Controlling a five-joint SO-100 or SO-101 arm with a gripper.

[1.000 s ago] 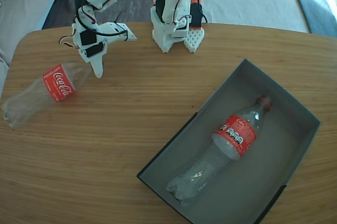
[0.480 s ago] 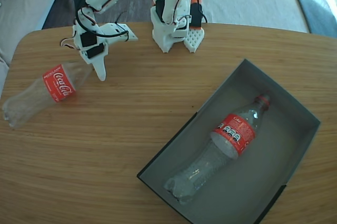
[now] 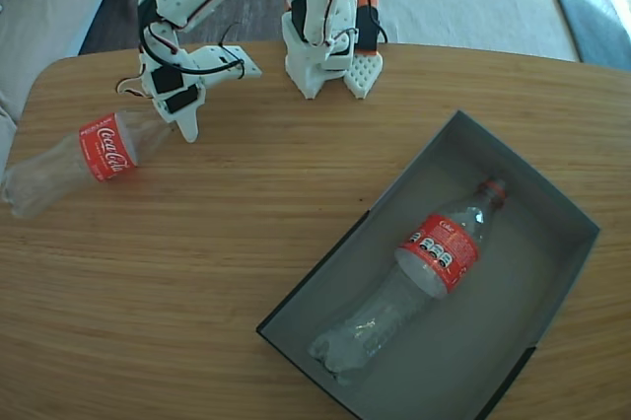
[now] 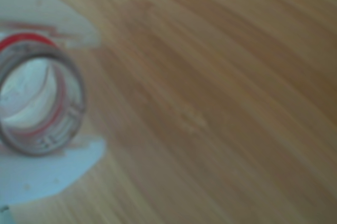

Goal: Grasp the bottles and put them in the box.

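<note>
In the fixed view, the gripper (image 3: 170,122) hangs at the upper left of the table (image 3: 246,243), right at the neck end of the loose bottle (image 3: 84,156). That bottle lies on its side on the wood. Its long axis runs from the gripper down and to the left in this view, its red label sits a little way along from the fingers, and its base points toward the table's left edge. The neck reaches in beside the long white finger (image 3: 187,122); from here I cannot tell whether the jaws have closed on it. The second bottle (image 3: 419,277) already lies inside the box (image 3: 325,272), well apart to the gripper's lower right, with its cap toward the box's far corner.

In the wrist view, which is blurred, the camera looks almost straight down the loose bottle's axis. Its round open mouth (image 4: 37,108) shows end-on at the left edge. One white finger (image 4: 58,16) lies above the mouth and another below, so the jaws bracket the neck from both sides. Contact looks likely, but the blur leaves a firm grip unconfirmed. Judging from this, the coming move depends on clamping across the neck, then swinging the long body, which trails away from the gripper, toward the box.
</note>
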